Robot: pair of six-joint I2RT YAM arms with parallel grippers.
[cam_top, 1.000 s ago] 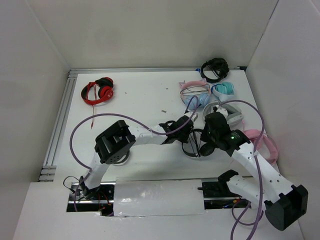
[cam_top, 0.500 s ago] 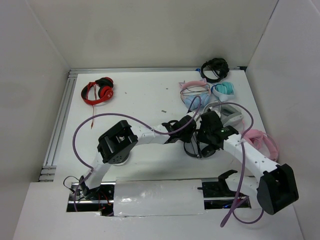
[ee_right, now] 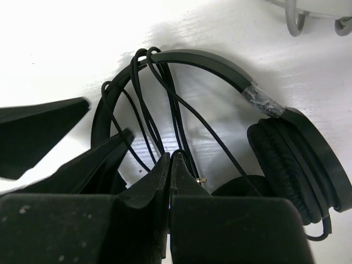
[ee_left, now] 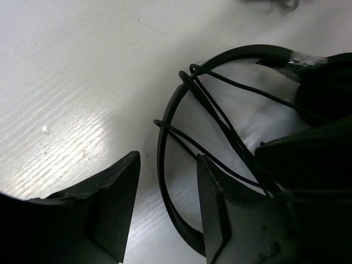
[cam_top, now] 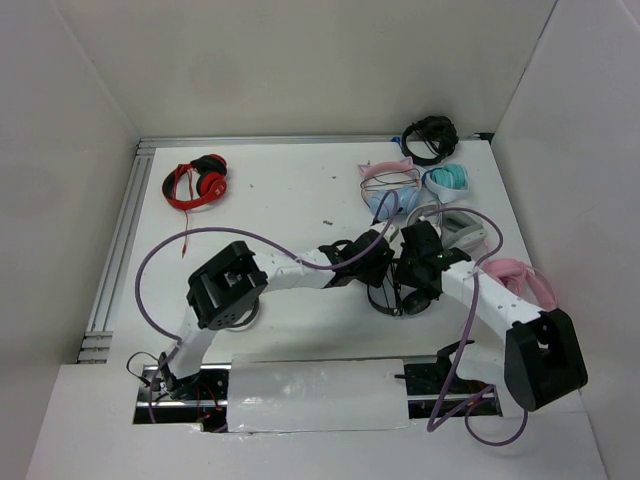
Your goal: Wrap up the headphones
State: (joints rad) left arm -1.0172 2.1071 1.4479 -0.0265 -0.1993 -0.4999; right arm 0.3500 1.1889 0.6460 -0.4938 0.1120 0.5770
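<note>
Where: headphones (cam_top: pixel 392 298) flat on the table (cam_top: pixel 280 200), in the middle, between both grippers.
Left gripper (ee_left: pixel 168 159): open, one finger on each side of the band (ee_left: pixel 160 143), no squeeze.
Right gripper (ee_right: pixel 171 157): closed tight, thin cable (ee_right: pixel 144 53) likely pinched at the tips.
Feel: light; springy band, floppy cable, easy to snag; soft cups (ee_right: pixel 300 159).
Best hold: band to steady, cable near the plug (ee_right: pixel 201 180).
Writing: none to read.
</note>
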